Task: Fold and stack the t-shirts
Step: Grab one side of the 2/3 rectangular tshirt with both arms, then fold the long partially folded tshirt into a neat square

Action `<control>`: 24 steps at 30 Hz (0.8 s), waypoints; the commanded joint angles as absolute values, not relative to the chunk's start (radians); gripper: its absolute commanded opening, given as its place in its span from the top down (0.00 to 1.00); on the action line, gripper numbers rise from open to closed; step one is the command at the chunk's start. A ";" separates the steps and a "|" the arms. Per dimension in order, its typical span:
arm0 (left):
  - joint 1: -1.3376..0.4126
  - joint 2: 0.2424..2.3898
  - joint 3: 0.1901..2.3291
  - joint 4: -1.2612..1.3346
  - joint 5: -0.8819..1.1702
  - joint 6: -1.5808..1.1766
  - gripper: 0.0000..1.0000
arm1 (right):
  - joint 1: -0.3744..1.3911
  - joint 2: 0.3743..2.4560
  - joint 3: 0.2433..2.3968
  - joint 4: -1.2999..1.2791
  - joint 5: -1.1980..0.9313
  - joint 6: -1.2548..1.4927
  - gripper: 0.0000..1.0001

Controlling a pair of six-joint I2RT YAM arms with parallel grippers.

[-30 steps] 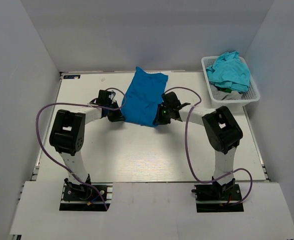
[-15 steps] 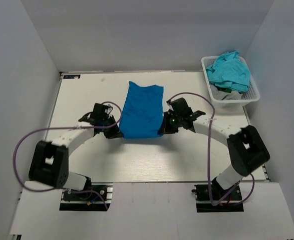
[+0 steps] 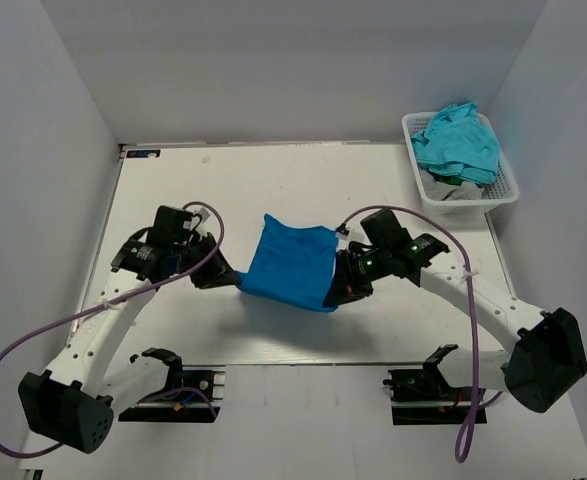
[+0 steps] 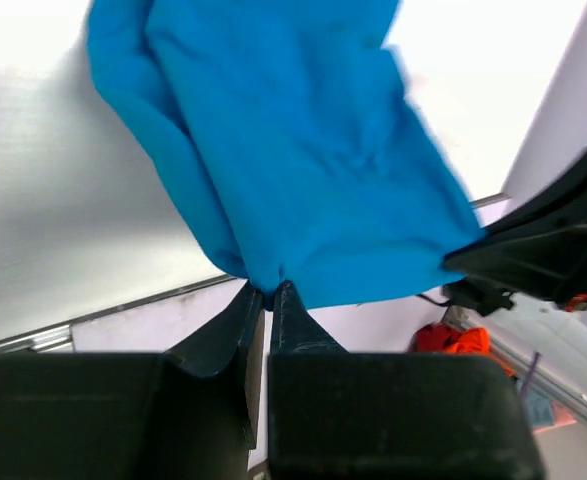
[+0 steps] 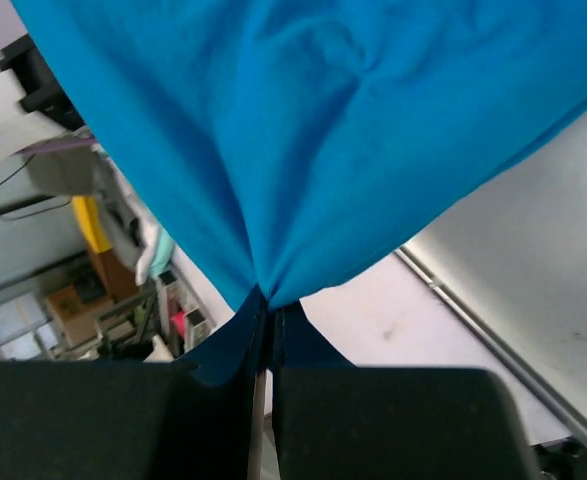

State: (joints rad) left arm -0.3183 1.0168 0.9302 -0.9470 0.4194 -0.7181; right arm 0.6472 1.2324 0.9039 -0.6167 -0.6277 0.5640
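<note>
The royal blue t-shirt (image 3: 291,265) hangs stretched between my two grippers near the middle front of the table. My left gripper (image 3: 235,283) is shut on its left near corner; in the left wrist view (image 4: 266,292) the cloth (image 4: 303,160) spreads away from the pinched tip. My right gripper (image 3: 335,296) is shut on its right near corner; in the right wrist view (image 5: 265,300) the cloth (image 5: 323,130) fans out from the jaws. Lighter turquoise-teal t-shirts (image 3: 458,142) lie heaped in the white lattice basket (image 3: 505,195) at the back right.
The white table (image 3: 173,190) ends at a metal rail along its front edge (image 3: 303,362). Grey walls stand to the left, back and right. Purple cables loop from both arms over the table.
Both grippers have pulled the blue t-shirt from the back middle toward the front edge, arms stretching forward. The shirt now looks shorter, stretched between the grippers.
</note>
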 commanded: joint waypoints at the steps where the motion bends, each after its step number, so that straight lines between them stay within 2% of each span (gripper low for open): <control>1: -0.316 1.006 1.035 -0.991 0.350 -0.713 1.00 | 0.627 1.212 0.946 -0.692 -0.721 0.560 1.00; 13: -0.316 1.176 1.144 -0.687 0.272 -0.713 1.00 | 0.512 1.258 0.882 -0.506 -0.865 0.624 1.00; 19: -0.296 1.267 1.175 -0.580 0.230 -0.726 1.00 | 0.453 1.350 0.943 -0.446 -0.948 0.644 1.00; 24: -0.296 1.367 1.221 -0.529 0.230 -0.715 1.00 | 0.416 1.440 1.054 -0.554 -0.945 0.563 1.00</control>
State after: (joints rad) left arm -0.3161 1.3315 1.1576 -0.6262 0.3000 -0.7231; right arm 0.4347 1.4235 0.9768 -0.4831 -0.8932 0.6125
